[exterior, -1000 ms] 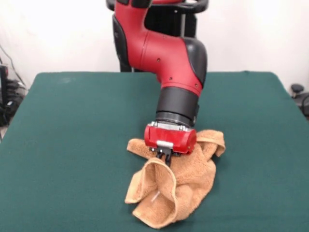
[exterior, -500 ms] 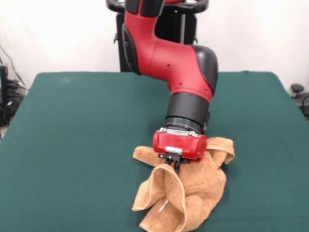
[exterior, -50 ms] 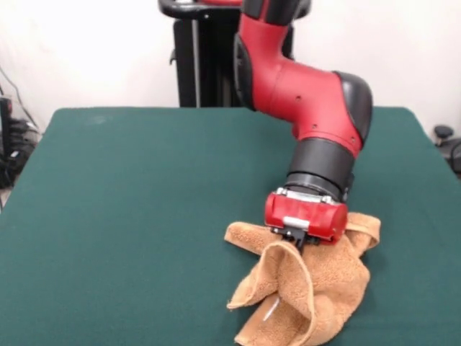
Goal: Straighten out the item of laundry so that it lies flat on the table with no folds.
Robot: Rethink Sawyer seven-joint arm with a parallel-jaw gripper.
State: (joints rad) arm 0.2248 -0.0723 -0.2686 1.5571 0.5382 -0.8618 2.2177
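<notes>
A robotics lab is showing here: a red and black arm [exterior, -50 ms: 306, 94] is standing on a black pedestal [exterior, -50 ms: 198, 54] behind a green-clothed surface [exterior, -50 ms: 130, 202], with a bare white wall [exterior, -50 ms: 86, 50] behind and cables [exterior, -50 ms: 14, 137] trailing beside the surface.

Bare table [exterior, -50 ms: 130, 216] all round, blocked only by the rumpled towel [exterior, -50 ms: 324, 288] (beneath the arm [exterior, -50 ms: 310, 94]).

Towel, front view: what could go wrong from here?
1. The towel lies on the table under the gripper, bunched, with a raised fold. Dragging it this way may shift the folds rather than flatten them.
2. The towel's lower end runs past the picture's bottom edge, toward the near side of the table. It could slide off.
3. The jaws seem to pinch only a small ridge of cloth, which may slip out.
</notes>
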